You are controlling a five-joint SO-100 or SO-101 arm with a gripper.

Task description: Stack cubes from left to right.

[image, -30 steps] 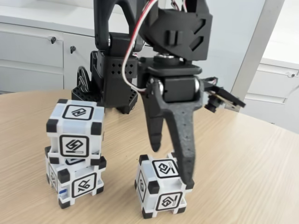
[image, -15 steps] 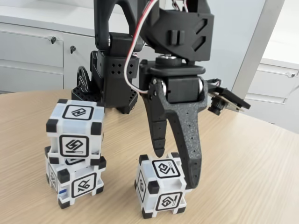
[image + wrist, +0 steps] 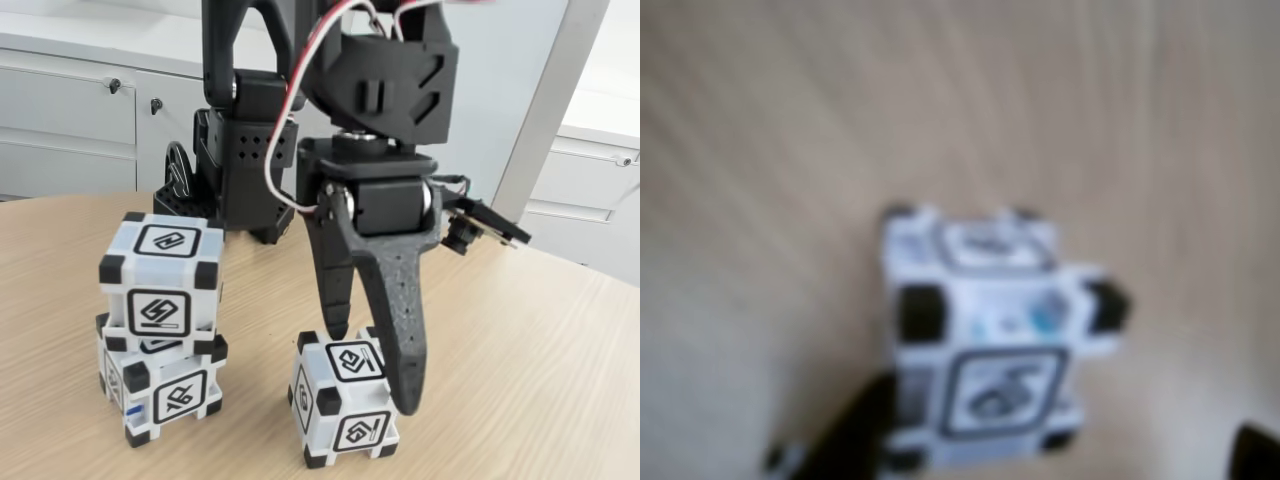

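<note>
Spreading across both views, a pale wood-grain table (image 3: 540, 350) carries everything, with grey cabinets (image 3: 70, 110) behind it in the fixed view. Next in size, the black arm (image 3: 330, 100) rises from its base at the back of the table and bends down over the right-hand cube. Its gripper (image 3: 372, 368) points straight down with the fingers apart: the shorter finger (image 3: 333, 290) ends just above the cube's top rear edge, while the longer finger (image 3: 398, 320) reaches down along the cube's right side; whether either touches the cube cannot be told. On the left in the fixed view stand two cubes in a stack, the upper cube (image 3: 160, 280) sitting on the lower cube (image 3: 160, 385), slightly turned against it. The single cube (image 3: 345, 400) rests on the table, near the stack but apart from it. In the blurred wrist view this cube (image 3: 985, 340) lies on the wood between two dark finger tips at the bottom corners.
</note>
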